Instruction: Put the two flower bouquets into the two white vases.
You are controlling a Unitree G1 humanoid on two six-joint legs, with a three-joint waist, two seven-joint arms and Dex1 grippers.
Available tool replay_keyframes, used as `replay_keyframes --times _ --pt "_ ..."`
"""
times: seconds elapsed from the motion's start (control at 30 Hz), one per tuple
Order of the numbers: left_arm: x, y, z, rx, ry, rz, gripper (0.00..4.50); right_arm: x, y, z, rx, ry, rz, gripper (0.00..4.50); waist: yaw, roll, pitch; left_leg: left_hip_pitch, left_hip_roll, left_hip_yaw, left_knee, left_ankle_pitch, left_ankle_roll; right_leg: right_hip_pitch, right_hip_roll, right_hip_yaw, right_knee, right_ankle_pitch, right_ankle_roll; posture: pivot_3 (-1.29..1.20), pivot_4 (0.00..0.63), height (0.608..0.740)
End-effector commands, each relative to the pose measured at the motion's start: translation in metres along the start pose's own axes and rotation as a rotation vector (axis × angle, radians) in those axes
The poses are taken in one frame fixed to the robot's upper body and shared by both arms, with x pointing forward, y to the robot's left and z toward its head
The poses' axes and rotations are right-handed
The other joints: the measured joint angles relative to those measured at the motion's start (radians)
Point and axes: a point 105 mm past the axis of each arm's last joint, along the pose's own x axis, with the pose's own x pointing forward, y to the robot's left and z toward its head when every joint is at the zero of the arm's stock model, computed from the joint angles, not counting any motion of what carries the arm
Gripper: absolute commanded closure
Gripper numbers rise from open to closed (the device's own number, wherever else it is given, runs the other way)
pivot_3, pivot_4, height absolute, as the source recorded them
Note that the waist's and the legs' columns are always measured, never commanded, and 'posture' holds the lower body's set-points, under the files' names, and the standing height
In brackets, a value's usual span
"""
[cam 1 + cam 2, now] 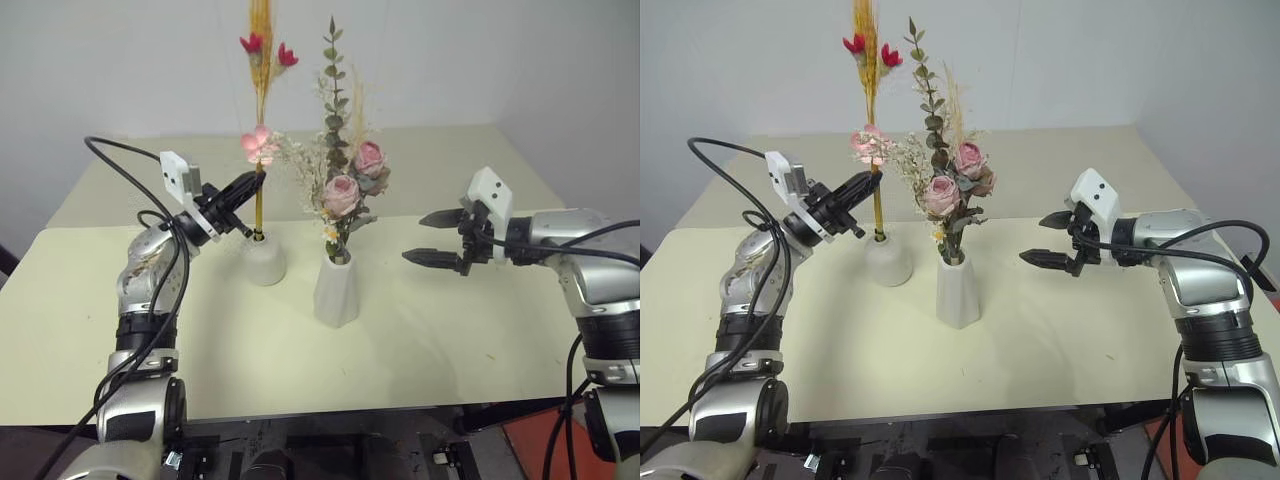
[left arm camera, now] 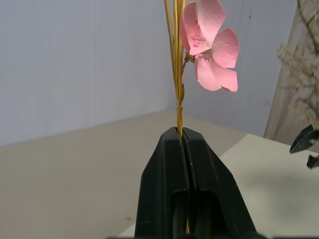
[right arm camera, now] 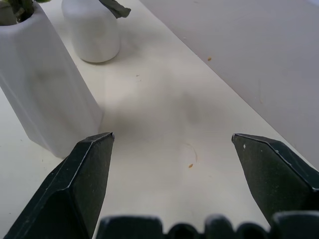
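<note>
Two bouquets, both light and fragile. Slim bunch of yellow-orange stalks with red buds and a pink paper-like blossom (image 1: 260, 100): thin, stiff, brittle stems, likely to snap or slide if squeezed hard, so hold low on the bare stalks under the blossom, never on the petals. My left gripper (image 1: 246, 186) is fully closed on those stalks just below the blossom; their lower end sits in the neck of the short round matte white vase (image 1: 264, 258). Bushy bunch of pink roses, green sprigs and white filler (image 1: 340, 185) already stands in the taller tapered white vase (image 1: 337, 290), just right of the round one. My right gripper (image 1: 440, 238) is wide open, empty, hovering over the cream tabletop (image 1: 420, 340), apart from the tall vase.
</note>
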Motion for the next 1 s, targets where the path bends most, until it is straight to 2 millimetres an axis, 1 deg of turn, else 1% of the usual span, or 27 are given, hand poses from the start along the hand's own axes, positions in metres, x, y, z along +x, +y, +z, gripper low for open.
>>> replay_keyframes --times 0.03,0.17,0.3,0.53,0.6,0.8,1.0 --pt "0.000 -0.001 0.012 0.048 -0.019 -0.005 4.46 -0.007 -0.004 0.013 -0.020 -0.048 -0.030 0.00 0.001 0.000 0.000 0.000 0.000 0.000 0.000 0.000 0.000 0.000 0.000 0.000 0.000 0.000 0.000 0.00 0.150 0.740" --pt "-0.003 -0.002 0.007 0.043 0.001 -0.004 4.46 -0.007 -0.004 0.013 -0.017 -0.053 -0.032 0.00 0.000 0.000 0.000 0.000 0.000 0.000 0.000 0.000 0.000 0.000 0.000 0.000 0.000 0.000 0.000 0.00 0.150 0.740" --pt "-0.002 -0.006 0.007 0.040 0.001 -0.018 4.46 -0.007 -0.004 0.011 -0.012 -0.054 -0.037 0.00 0.001 0.000 0.000 0.000 0.000 0.000 0.000 0.000 0.000 0.000 0.000 0.000 0.000 0.000 0.000 0.00 0.150 0.740" --pt "0.000 -0.006 0.019 0.044 -0.049 -0.006 4.46 -0.005 -0.002 0.011 0.000 -0.069 -0.035 0.00 0.000 0.000 0.000 0.000 0.000 0.000 0.000 0.000 0.000 0.000 0.000 0.000 0.000 0.000 0.000 0.00 0.150 0.740" --pt "0.001 -0.006 0.020 0.040 -0.053 -0.006 4.46 -0.005 -0.001 0.009 0.002 -0.069 -0.034 0.00 0.002 0.000 0.000 0.000 0.000 0.000 0.000 0.000 0.000 0.000 0.000 0.000 0.000 0.000 0.000 0.00 0.150 0.740" --pt "0.000 -0.011 0.012 0.031 -0.019 -0.025 4.46 -0.004 0.001 0.008 0.006 -0.069 -0.036 0.00 0.002 0.000 0.000 0.000 0.000 0.000 0.000 0.000 0.000 0.000 0.000 0.000 0.000 0.000 0.000 0.00 0.150 0.740" --pt "-0.001 -0.011 0.004 0.020 0.002 -0.015 4.46 -0.005 0.001 0.006 0.009 -0.067 -0.043 0.00 0.002 0.000 0.000 0.000 0.000 0.000 0.000 0.000 0.000 0.000 0.000 0.000 0.000 0.000 0.000 0.00 0.150 0.740"
